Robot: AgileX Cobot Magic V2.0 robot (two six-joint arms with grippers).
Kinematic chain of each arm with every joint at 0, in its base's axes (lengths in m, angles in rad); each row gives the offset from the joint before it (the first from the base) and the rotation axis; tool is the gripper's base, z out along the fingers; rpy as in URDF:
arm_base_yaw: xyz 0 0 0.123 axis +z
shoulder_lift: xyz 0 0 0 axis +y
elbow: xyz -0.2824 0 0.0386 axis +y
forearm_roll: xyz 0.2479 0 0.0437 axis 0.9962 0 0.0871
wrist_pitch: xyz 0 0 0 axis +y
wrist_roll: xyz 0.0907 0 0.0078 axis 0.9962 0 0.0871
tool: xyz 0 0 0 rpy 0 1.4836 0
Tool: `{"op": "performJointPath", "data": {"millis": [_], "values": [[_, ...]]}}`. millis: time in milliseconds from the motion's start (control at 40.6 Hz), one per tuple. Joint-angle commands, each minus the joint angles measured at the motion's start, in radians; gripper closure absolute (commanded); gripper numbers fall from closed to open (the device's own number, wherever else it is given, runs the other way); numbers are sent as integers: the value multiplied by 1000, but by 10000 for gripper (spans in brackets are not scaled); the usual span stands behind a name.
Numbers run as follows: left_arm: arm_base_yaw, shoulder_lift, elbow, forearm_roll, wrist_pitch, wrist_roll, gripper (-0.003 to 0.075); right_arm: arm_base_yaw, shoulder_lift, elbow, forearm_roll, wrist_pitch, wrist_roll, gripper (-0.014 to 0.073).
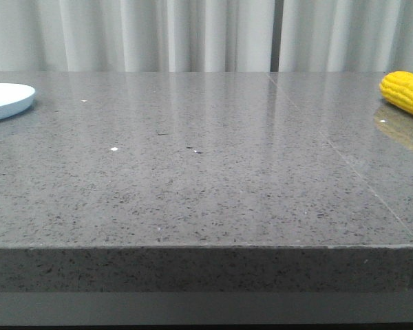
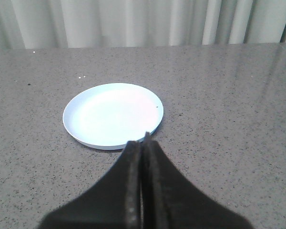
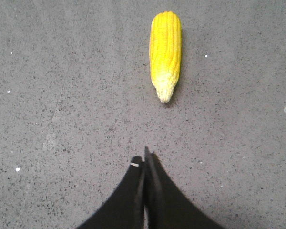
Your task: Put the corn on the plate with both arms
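Observation:
The yellow corn (image 1: 406, 93) lies on the grey table at the far right edge of the front view. In the right wrist view the corn (image 3: 165, 53) points its pale tip toward my right gripper (image 3: 146, 160), which is shut, empty and a short way off. The pale blue-white plate (image 1: 5, 99) rests at the far left, cut by the frame edge. My left gripper (image 2: 144, 143) is shut with nothing in it, its tips just short of the near rim of the plate (image 2: 113, 114), which holds nothing. Neither gripper appears in the front view.
The speckled grey stone tabletop (image 1: 193, 172) has a seam (image 1: 344, 161) running diagonally on its right side and a front edge (image 1: 193, 246) near the camera. Pale curtains (image 1: 193, 34) hang behind the table.

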Motion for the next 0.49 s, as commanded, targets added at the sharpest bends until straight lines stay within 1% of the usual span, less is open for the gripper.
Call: {"op": "performJointPath", "data": {"millis": [0, 25, 74, 99, 148, 172, 197, 246, 271, 468], "values": [[3, 13, -29, 0, -47, 0, 591, -3, 13, -32, -1, -60, -18, 443], [3, 13, -29, 0, -42, 0, 548, -3, 13, -32, -1, -60, -20, 394], [3, 13, -29, 6, -33, 0, 429, -3, 13, -32, -1, -60, -20, 253], [3, 13, -29, 9, -27, 0, 356, -3, 13, -32, -1, -57, -20, 202], [3, 13, -29, 9, -17, 0, 244, -3, 13, -32, -1, -52, -20, 102], [3, 13, -29, 9, -11, 0, 206, -3, 13, -32, -1, -48, -20, 61], [3, 13, -29, 9, -3, 0, 169, -3, 13, -32, -1, -44, -20, 38], [3, 13, -34, 11, 12, 0, 136, -3, 13, -32, -1, -38, -20, 11], [3, 18, -38, 13, 24, 0, 132, -3, 13, -32, -1, -38, -20, 10], [3, 82, -100, 17, 111, 0, 135, -3, 13, -32, -2, -61, -20, 12]]}}
